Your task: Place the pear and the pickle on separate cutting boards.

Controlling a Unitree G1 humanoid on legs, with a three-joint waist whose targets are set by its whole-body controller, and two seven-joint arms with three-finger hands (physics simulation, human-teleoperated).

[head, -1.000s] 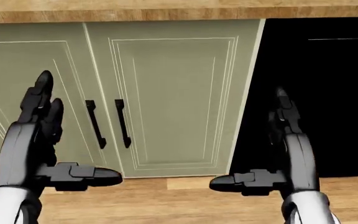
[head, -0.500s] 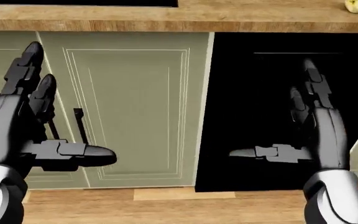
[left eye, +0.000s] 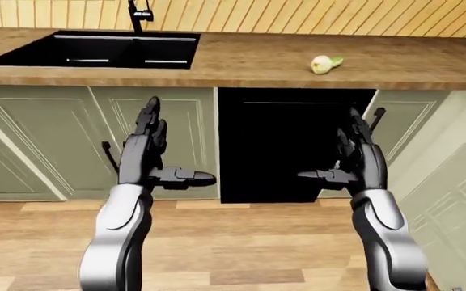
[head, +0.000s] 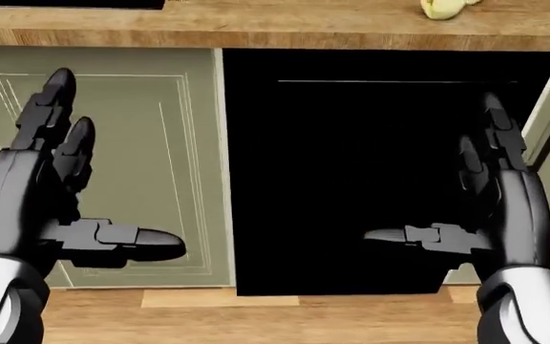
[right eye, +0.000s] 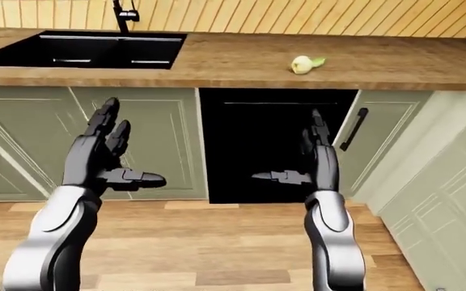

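While both hands hang low before the cabinets, pear (left eye: 326, 63) far up on counter (left eye: 249, 60), above right hand (left eye: 355, 167). Right hand about as near as left hand (left eye: 148, 160). Both spread open, empty.

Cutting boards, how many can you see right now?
0. The countertop shows only the sink at left and the pear and pickle at right; boards may lie outside the views.
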